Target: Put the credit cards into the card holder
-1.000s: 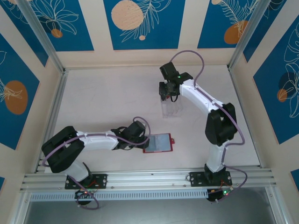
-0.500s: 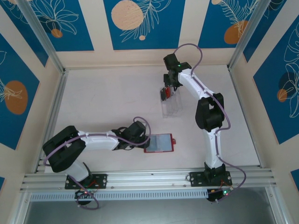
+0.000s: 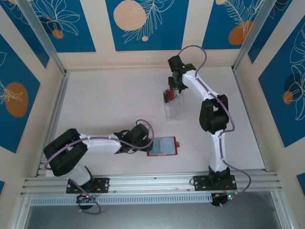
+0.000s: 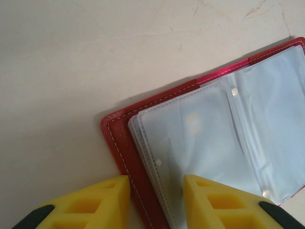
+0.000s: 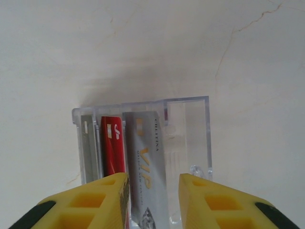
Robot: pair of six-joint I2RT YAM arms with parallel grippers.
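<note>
The card holder, a red wallet, lies open on the table with its clear sleeves facing up. My left gripper is low at its left edge. Its jaws stand partly open astride the red cover's edge, one finger beside the cover and the other over the sleeves. The credit cards stand in a clear tray: a grey VIP card, a red card and a greyish one. My right gripper hovers over the tray's far end, its jaws open around the VIP card.
The clear tray sits at the back right of the pale table. Aluminium rails border the table on the left, right and front. Bare tabletop lies between the tray and the wallet.
The right arm has swung its gripper a little farther back over the tray's far end and is still moving. The left arm and the wallet have not moved.
</note>
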